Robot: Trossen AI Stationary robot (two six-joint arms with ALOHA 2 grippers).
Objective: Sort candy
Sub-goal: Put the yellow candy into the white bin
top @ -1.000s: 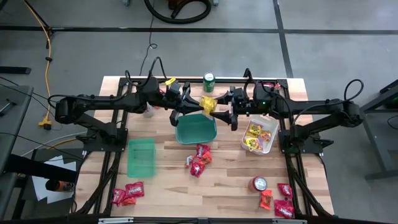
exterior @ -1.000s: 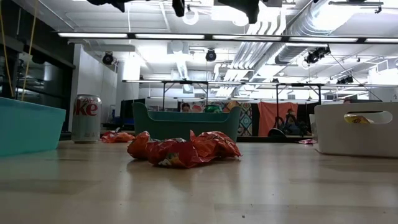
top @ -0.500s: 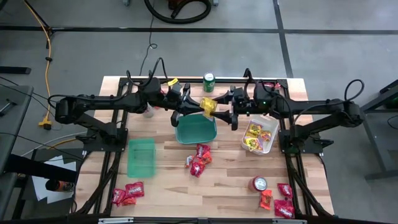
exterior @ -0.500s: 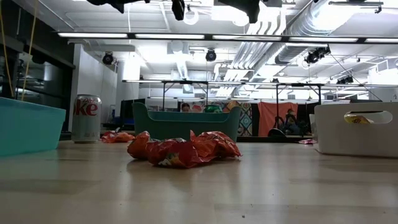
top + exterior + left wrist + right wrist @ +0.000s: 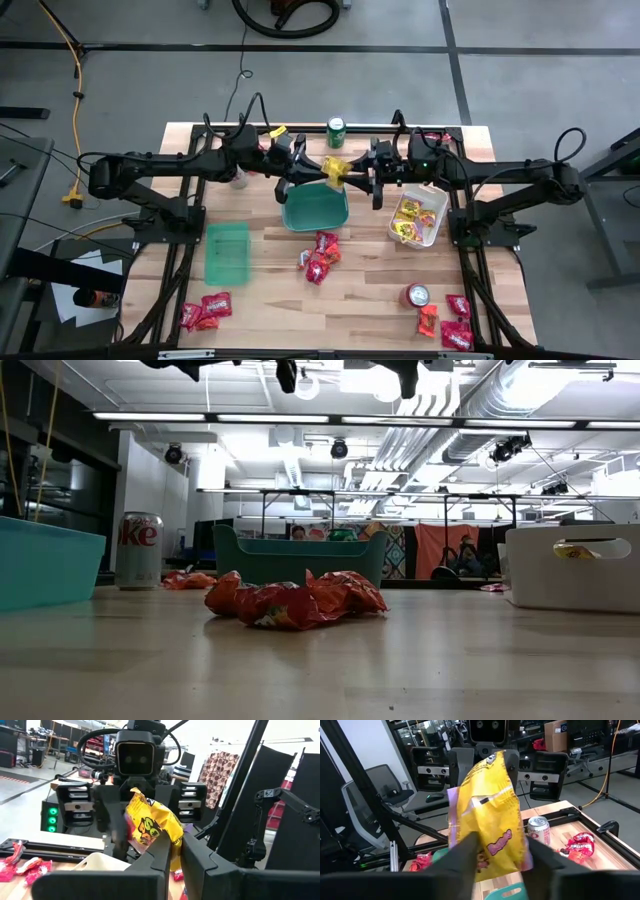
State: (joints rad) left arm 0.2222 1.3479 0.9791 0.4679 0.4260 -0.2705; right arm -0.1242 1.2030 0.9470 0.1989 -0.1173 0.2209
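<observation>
A yellow candy packet (image 5: 335,169) hangs in the air above the dark teal bin (image 5: 315,211), between my two grippers. My left gripper (image 5: 312,171) comes from the table's left and is shut on it. My right gripper (image 5: 354,179) comes from the right, its fingers closing in on the packet's other end. Red and orange candy lies in a pile (image 5: 320,258) at the table's middle. More of it lies at the near left (image 5: 205,310) and near right (image 5: 447,322), and yellow candy fills the white bin (image 5: 418,219). My left gripper pinches an edge of the yellow packet (image 5: 169,842) between its two fingers, coming level from the table's left. The packet stands out beyond the fingertips, clear of the bin and the table. My right gripper has its fingers (image 5: 465,851) on the two sides of the packet's end (image 5: 492,847) that faces it, level from the table's right. The fingers are blurred, and how far back the packet reaches does not show.
A light green bin (image 5: 227,252) stands at the left. A green can (image 5: 336,131) stands at the far edge and a silver-red can (image 5: 416,296) at the near right. Bare wood lies between the bins and the near edge.
My right gripper is closing from wide open onto the yellow packet's end. My left gripper has kept its hold, and the packet has stayed in place above the dark teal bin.
</observation>
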